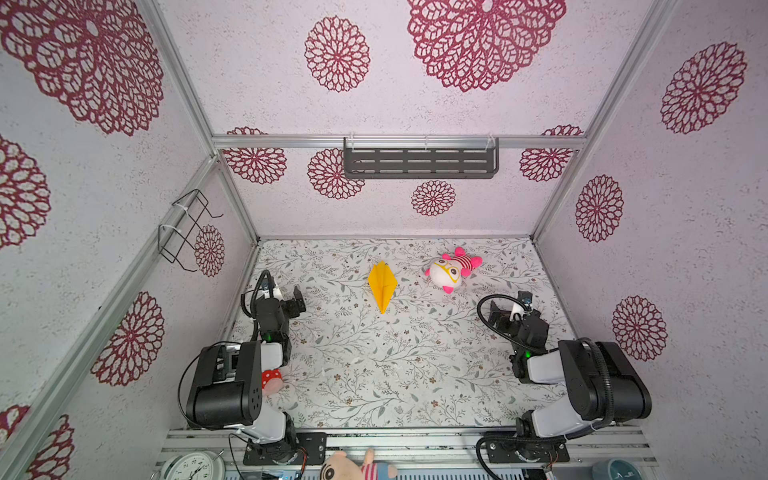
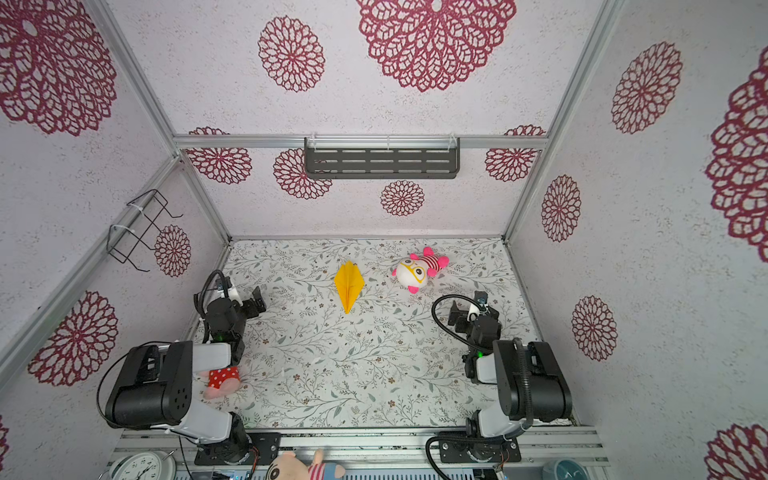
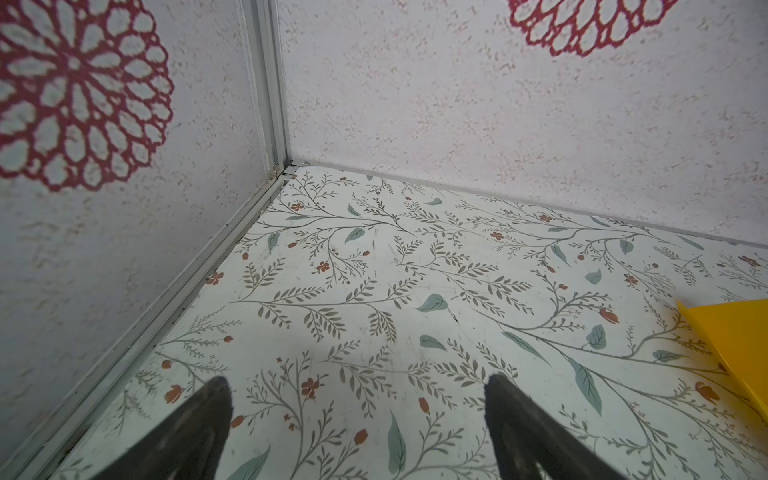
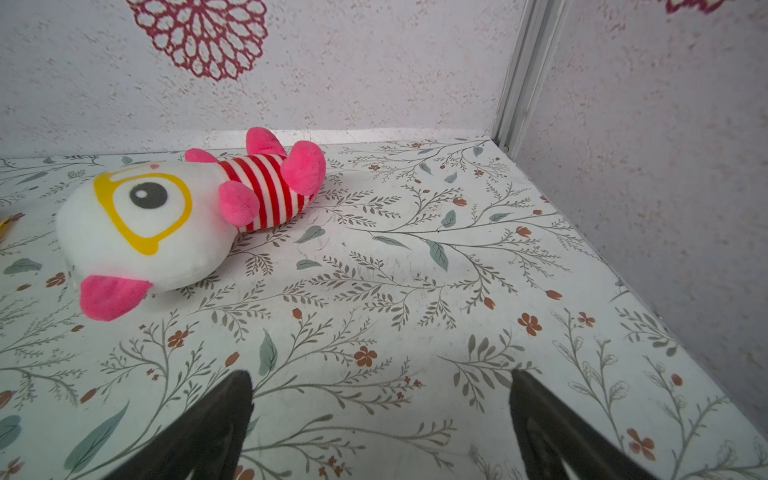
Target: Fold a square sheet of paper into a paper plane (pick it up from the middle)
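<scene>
The paper plane (image 1: 382, 286) (image 2: 349, 286) lies flat on the floral table (image 1: 374, 374), a narrow yellow-orange dart with a centre crease and its point toward the front. The square sheet of paper shows only in this folded form. One corner of the plane (image 3: 739, 345) enters the left wrist view. My left gripper (image 1: 289, 296) (image 2: 246, 296) (image 3: 357, 380) hovers to the plane's left, open and empty. My right gripper (image 1: 510, 305) (image 2: 468, 305) (image 4: 380, 374) is off to the right, open and empty. Neither touches the plane.
A pink-and-white plush toy (image 1: 453, 270) (image 2: 419, 270) (image 4: 166, 220) lies right of the plane. A red polka-dot plush (image 1: 272, 380) sits under the left arm. Walls enclose three sides, with a dark shelf (image 1: 419, 160) and a wire rack (image 1: 187, 228). A clock (image 1: 193, 467) sits beyond the front rail.
</scene>
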